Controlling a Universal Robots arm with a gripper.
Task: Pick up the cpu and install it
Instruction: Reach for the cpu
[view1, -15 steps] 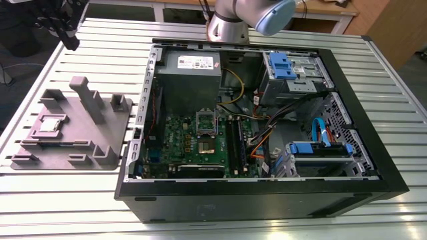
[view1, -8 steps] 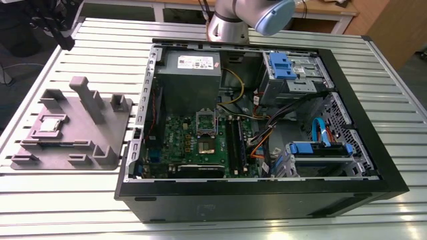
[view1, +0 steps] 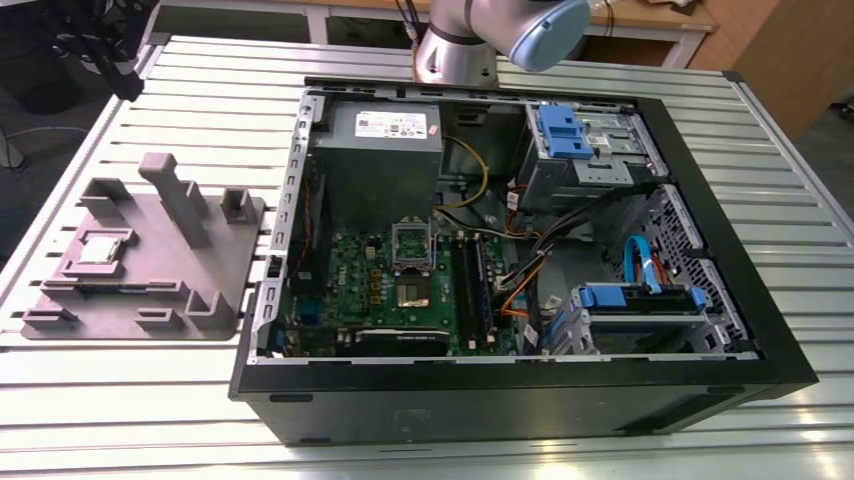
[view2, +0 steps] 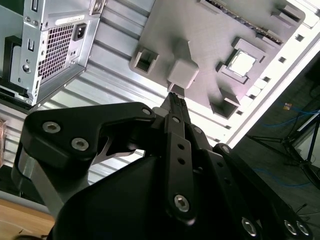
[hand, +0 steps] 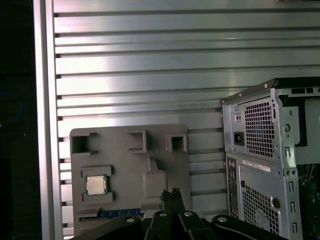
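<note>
1. The cpu (view1: 104, 245) lies flat in a square pocket of the grey fixture (view1: 147, 275). The fixture rests on the slatted table (view1: 134, 400) at the exterior view's left, beside the open computer case (view1: 721, 330).
2. In the second wrist view the gripper (view2: 175, 98) hangs well above the fixture, jaws pressed together on nothing, apart from the chip.
3. The chip is probably light, stiff and thin. Its smooth metal top looks slippery and its underside is likely fragile.
4. The best hold seems to be two opposite edges, with the chip kept level.
5. The motherboard socket (view1: 411, 290) sits inside the case.
</note>
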